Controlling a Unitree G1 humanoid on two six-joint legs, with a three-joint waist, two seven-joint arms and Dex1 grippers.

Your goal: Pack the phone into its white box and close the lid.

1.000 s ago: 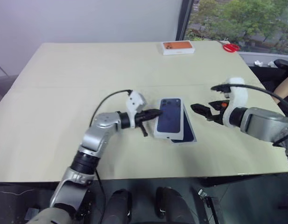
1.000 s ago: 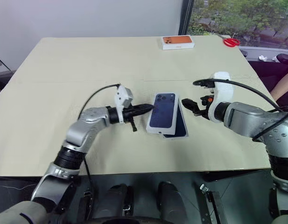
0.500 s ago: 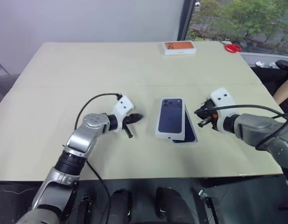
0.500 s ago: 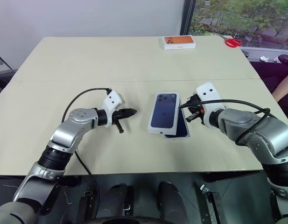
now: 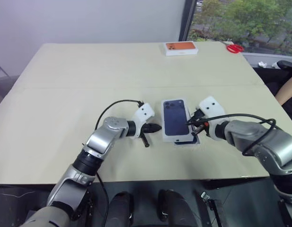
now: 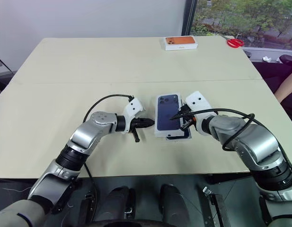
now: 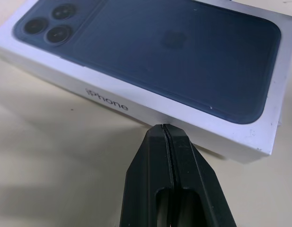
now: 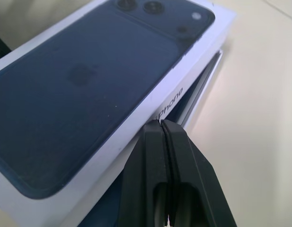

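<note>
At the centre of the frame, the white box (image 5: 176,119) printed with a dark blue phone is seen skewed over its tray (image 5: 189,138) on the table (image 5: 65,85). The closed left end effector (image 5: 154,127) is pressed at its left side; the closed right end effector (image 5: 189,122) is set against its right side.

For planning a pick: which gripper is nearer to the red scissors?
Right. The scissors lie at the far right corner; the right gripper is on that side of the white box, the left gripper beyond it.
</note>
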